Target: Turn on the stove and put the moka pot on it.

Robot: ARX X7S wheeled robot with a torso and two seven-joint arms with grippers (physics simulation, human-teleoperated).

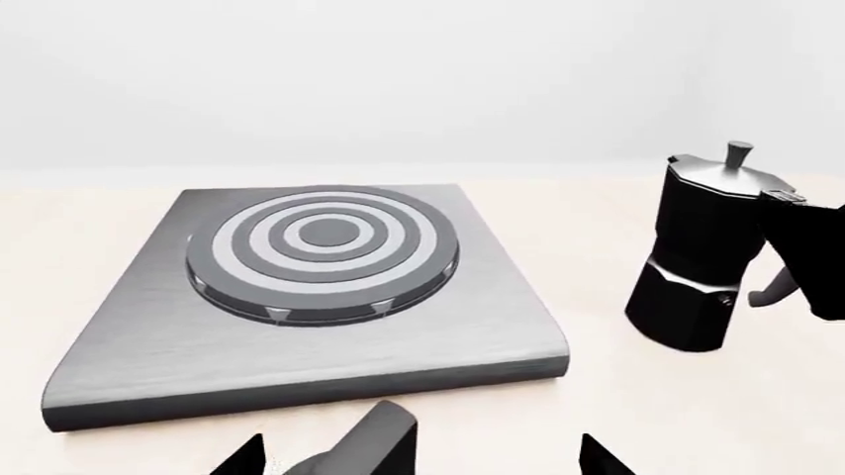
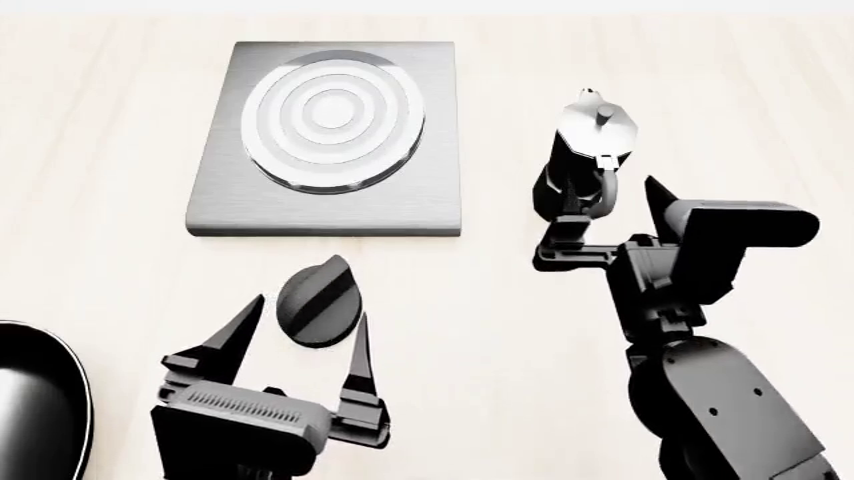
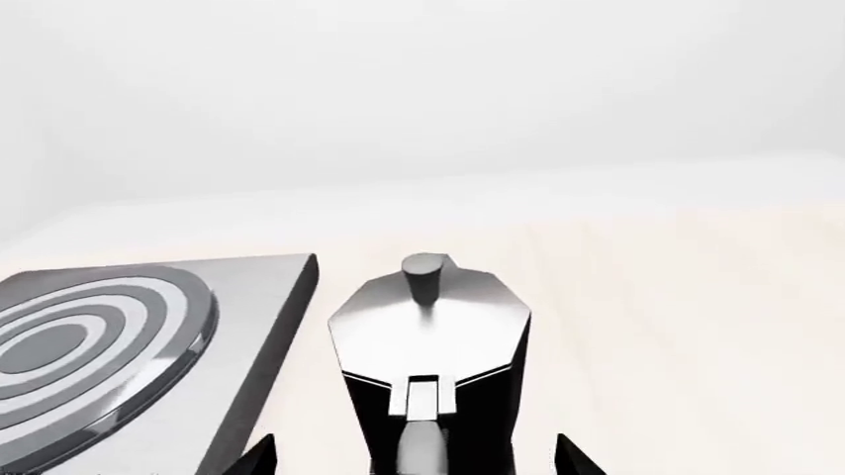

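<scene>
Both claws open | left claw (image 2: 296,335) astride knob (image 2: 320,300) | right claw (image 2: 613,208) flanks moka pot (image 2: 582,150) handle | pot: blk base, silver top

Simulated kitchen-like setup, not real room. Pale wooden tabletop (image 2: 107,150) fills whole head view; behind it only plain white-grey backdrop, no walls or furniture visible. Cooking things give kitchen character: flat grey stove (image 2: 327,140) with ring burner at far side, round black ridged knob (image 2: 318,300) lying separate, nearer than it, moka pot (image 2: 583,155) to right of stove, black frying pan (image 2: 40,400) at near left edge. Surfaces very clean and smooth, like computer render.
</scene>
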